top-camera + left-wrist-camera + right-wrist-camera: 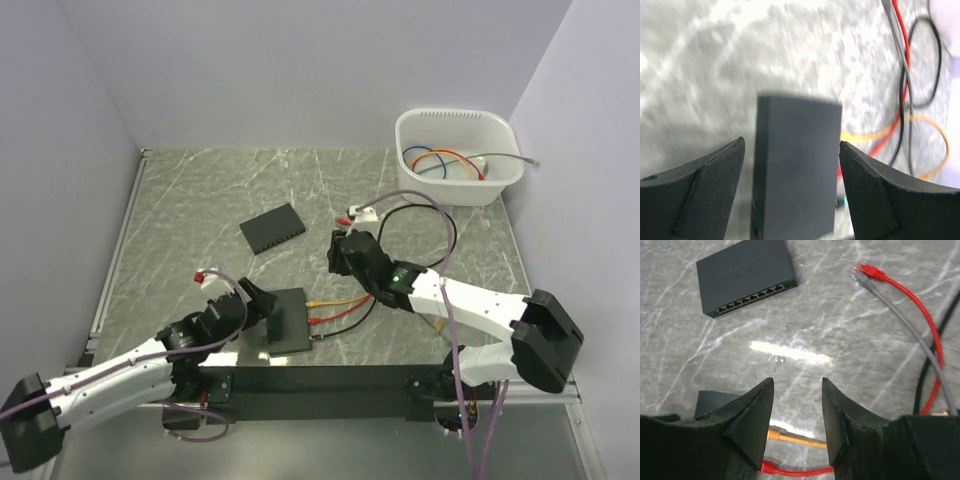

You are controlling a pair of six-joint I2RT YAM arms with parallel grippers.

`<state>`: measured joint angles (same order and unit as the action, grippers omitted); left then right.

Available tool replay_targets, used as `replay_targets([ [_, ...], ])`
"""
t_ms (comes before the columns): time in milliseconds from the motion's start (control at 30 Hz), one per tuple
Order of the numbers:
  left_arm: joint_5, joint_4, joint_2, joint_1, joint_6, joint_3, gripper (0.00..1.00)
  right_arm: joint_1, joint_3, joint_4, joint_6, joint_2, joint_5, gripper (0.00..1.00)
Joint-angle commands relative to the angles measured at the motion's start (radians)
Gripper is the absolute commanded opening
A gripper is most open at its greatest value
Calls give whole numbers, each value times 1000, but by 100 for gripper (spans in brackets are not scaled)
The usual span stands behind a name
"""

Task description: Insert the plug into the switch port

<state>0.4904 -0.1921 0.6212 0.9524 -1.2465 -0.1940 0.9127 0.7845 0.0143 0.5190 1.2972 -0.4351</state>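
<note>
Out on the marbled table [200,200], right of the far switch [745,275], the red plug [871,271] is lying loose beside a grey plug [857,276]. Nearer, the right gripper [797,382] is hovering, fingers spread, while the left gripper [790,145] is straddling the near switch [797,165] (an orange cable [335,300] plugged into it), jaws wide.

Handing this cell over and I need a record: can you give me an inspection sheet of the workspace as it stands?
Surface: grey marble-pattern table, glossy.
Job's things: near switch, with orange cable and red cable reaching its right edge; far switch, visible ports empty; loose red plug beside grey plug.
Clutter: white bin holding coiled cables.
Grippers: left gripper open, fingers straddling the near switch without touching; right gripper open, empty.
Cables: black cable looped near the bin.
Surroundings: plain walls.
</note>
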Motion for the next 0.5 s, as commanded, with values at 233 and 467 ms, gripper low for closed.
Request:
replay_targets([
  [233,-369,410,333,-211,217,-22,74,-18,-71,-13,146,140,203,48],
  [467,-429,534,439,-211,226,-39,71,-11,-155,-7,228,159,248,47],
])
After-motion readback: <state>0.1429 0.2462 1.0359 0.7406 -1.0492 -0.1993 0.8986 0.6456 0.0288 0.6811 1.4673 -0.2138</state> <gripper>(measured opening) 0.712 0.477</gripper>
